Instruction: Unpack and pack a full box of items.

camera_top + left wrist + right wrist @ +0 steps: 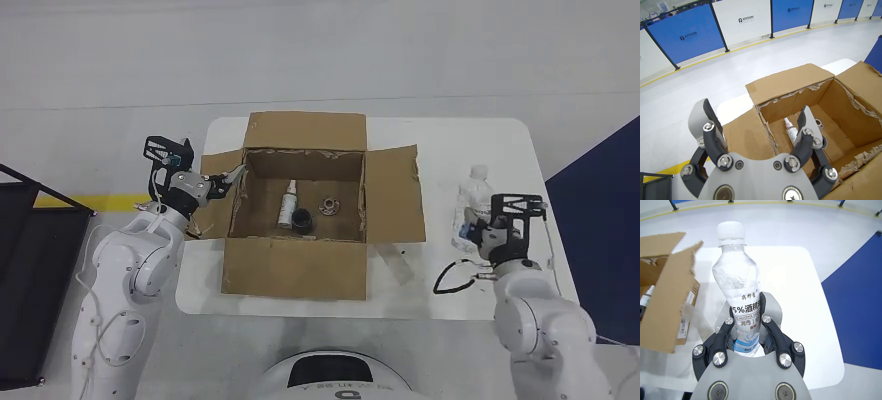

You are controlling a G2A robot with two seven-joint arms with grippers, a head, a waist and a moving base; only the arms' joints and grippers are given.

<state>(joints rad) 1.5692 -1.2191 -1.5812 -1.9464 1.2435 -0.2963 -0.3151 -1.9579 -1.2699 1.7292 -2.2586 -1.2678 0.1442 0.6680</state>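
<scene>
Cardboard box (295, 268) open, R gripper (746, 303) clamped on clear bottle (736, 272), L gripper (755, 103) spread wide at box edge

A: From where does the top camera look?
B: From above the arms, straight down on the white table (440, 150). The open cardboard box (295, 268) lies near the middle, rather far below.
A: And the left wrist camera?
B: It sits just behind the left gripper (755, 103), close beside the box, and looks slanting down into it and beyond to the barrier panels (696, 37).
A: The right one?
B: Behind the right gripper (746, 306), very near to the clear bottle (734, 275), facing along the table.
A: What do they share?
B: All three see the box and the spray bottle (289, 207) inside it.
</scene>
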